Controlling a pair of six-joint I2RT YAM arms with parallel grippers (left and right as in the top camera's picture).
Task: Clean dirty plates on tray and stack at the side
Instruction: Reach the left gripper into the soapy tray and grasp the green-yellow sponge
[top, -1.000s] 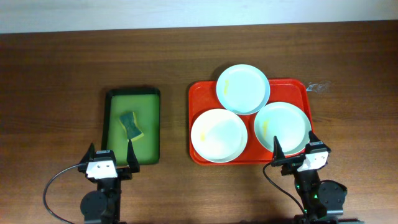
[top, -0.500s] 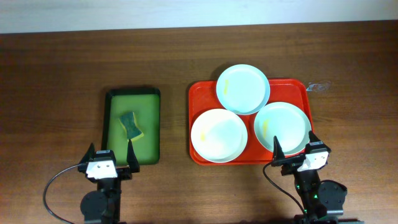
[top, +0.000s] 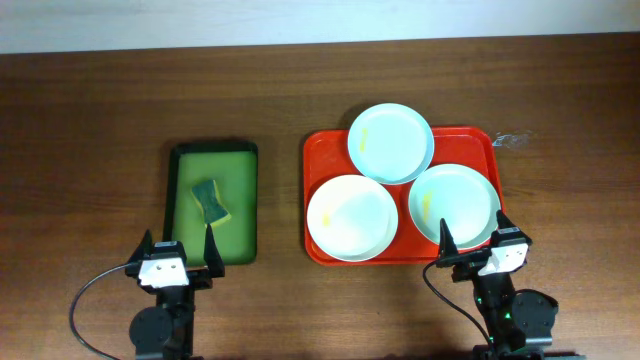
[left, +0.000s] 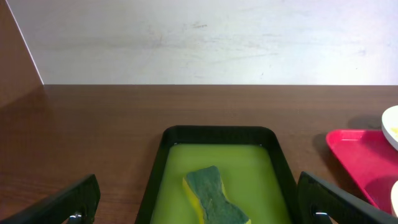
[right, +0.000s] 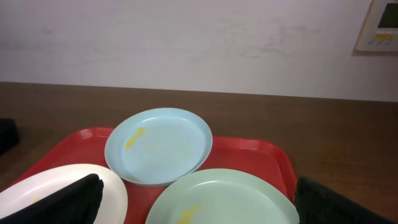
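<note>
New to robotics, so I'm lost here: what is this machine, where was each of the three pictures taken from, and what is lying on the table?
Two robot arms sit at a wooden table. One picture looks straight down from above; the other two come from cameras on each wrist, the dark shapes at their bottom corners being fingers. The left gripper faces a green tray holding a sponge. The right gripper faces a red tray carrying three plates, some smeared yellow. Both grippers are open and hold nothing.
</note>
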